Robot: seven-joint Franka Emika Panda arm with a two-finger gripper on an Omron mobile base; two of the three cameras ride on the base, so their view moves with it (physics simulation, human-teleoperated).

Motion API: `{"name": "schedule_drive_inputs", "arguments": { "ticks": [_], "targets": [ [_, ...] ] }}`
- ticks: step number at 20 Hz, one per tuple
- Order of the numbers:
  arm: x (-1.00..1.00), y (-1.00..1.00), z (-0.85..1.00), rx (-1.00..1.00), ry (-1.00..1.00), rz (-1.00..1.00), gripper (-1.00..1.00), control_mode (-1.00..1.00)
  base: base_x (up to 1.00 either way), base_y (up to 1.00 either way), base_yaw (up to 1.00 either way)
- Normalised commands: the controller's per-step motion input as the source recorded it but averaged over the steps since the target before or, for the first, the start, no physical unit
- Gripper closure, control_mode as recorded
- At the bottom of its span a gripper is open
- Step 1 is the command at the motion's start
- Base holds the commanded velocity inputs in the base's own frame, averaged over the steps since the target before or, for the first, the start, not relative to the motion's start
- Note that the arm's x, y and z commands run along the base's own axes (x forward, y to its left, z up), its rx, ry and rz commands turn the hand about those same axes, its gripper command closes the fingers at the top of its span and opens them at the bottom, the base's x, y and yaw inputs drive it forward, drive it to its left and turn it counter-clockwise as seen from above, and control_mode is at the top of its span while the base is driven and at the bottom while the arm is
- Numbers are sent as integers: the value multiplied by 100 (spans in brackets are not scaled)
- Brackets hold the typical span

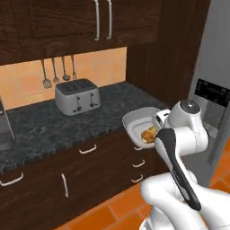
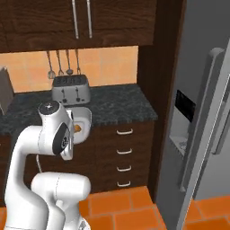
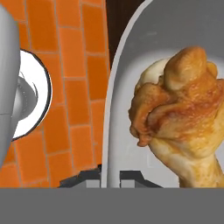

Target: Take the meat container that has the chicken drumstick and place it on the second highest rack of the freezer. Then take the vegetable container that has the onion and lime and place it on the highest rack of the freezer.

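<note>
Behind arm: meat container [image 1: 134, 120] half-hidden | gripper [image 3: 110, 176] clamped on its rim

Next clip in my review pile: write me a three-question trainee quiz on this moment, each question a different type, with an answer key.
1. True or false: the meat container rests flat on the counter.
2. Multiple choice: what lies in the container? A) an onion B) a chicken drumstick C) a lime
3. Fill in: the gripper is shut on the container's ____.

Key:
1. False: it is held up in front of the drawers, off the counter's edge.
2. B
3. rim; the fingertips pinch the wall, seen in the hand view.

The toaster and freezer are not involved yet.
</note>
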Motion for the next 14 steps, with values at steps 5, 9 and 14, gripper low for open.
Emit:
{"name": "schedule_drive_inputs", "arguments": {
  "ticks": [5,9,14],
  "targets": [
    [0,0,0,0,0,0,100,100,0,-31,-67],
    [0,0,0,0,0,0,100,100,7,-25,-70],
    [0,0,0,0,0,0,100,100,15,-14,-74]
  ]
}}
